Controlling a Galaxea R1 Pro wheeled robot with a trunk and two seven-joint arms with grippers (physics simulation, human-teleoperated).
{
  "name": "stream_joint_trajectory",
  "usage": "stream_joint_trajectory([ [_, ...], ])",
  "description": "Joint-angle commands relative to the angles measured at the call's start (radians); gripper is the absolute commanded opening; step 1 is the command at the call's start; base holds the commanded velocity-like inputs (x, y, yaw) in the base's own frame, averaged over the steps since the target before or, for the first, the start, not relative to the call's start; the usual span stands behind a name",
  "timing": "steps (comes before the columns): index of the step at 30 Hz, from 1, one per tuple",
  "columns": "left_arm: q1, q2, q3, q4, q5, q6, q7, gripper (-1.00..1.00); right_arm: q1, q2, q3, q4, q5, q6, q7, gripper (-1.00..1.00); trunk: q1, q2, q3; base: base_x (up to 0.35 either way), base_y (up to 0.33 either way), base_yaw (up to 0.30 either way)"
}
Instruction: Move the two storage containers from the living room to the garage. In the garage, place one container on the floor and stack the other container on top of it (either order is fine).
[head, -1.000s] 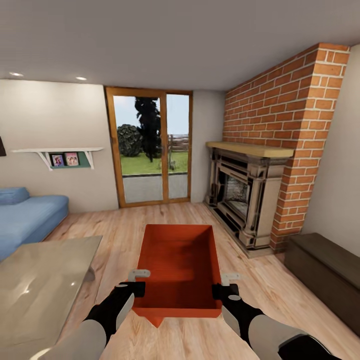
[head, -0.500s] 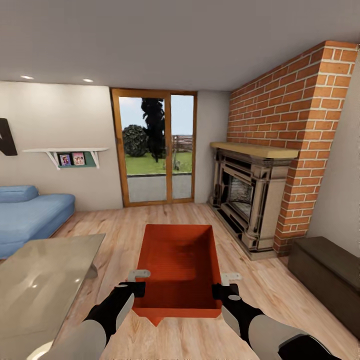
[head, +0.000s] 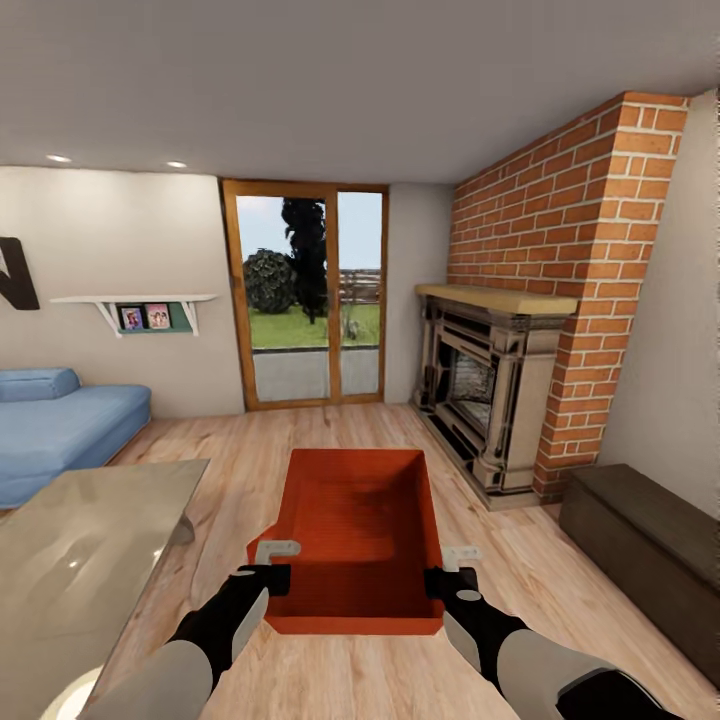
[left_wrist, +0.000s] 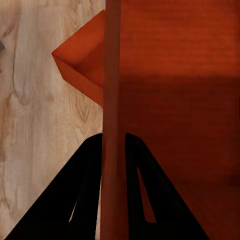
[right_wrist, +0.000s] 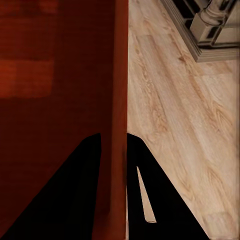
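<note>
I hold one orange-red storage container (head: 360, 530) level over the light wood floor of the living room. My left gripper (head: 275, 577) is shut on its left wall (left_wrist: 112, 75), and my right gripper (head: 432, 582) is shut on its right wall (right_wrist: 119, 65). In each wrist view the wall runs straight between the two dark fingers. A corner of the second storage container (head: 268, 530) pokes out from under the held one at its left side. That corner (left_wrist: 80, 55) also appears in the left wrist view, lying on the wood planks.
A glass coffee table (head: 80, 570) stands close at the left, with a blue sofa (head: 60, 425) behind it. The brick fireplace (head: 490, 400) and a dark low bench (head: 650, 540) line the right wall. Glass doors (head: 305, 300) are straight ahead.
The whole view has swung a little, so the camera moved. The lower container's corner, earlier showing under the held box's near edge, now shows at its left side. Both grips are unchanged.
</note>
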Motion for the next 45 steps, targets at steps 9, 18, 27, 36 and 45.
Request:
stream_joint_trajectory([
  [9, -0.001, -0.001, 0.012, 0.000, -0.008, 0.004, 0.010, -1.00, 0.000, 0.002, 0.004, 0.002, -0.019, -0.001, 0.004, -1.00, 0.000, -0.002, 0.002, -0.311, -0.085, 0.134],
  [18, -0.001, -0.001, 0.012, 0.001, -0.007, 0.004, 0.010, -1.00, 0.000, 0.002, 0.004, 0.002, -0.019, -0.001, 0.004, -1.00, 0.000, -0.002, 0.008, -0.312, -0.084, 0.256],
  [27, -0.001, -0.001, 0.012, 0.000, -0.007, 0.003, 0.010, -1.00, 0.000, 0.002, 0.004, 0.002, -0.019, -0.001, 0.004, -1.00, 0.000, -0.002, 0.016, -0.312, -0.084, 0.261],
  [36, -0.001, 0.000, 0.012, 0.000, -0.007, 0.002, 0.010, -1.00, 0.000, 0.002, 0.004, 0.003, -0.019, -0.001, 0.004, -1.00, 0.000, -0.002, 0.023, -0.312, -0.084, 0.262],
  [45, -0.001, 0.000, 0.012, 0.000, -0.007, 0.002, 0.010, -1.00, 0.000, 0.002, 0.004, 0.003, -0.019, -0.001, 0.004, -1.00, 0.000, -0.002, 0.030, -0.312, -0.084, 0.262],
])
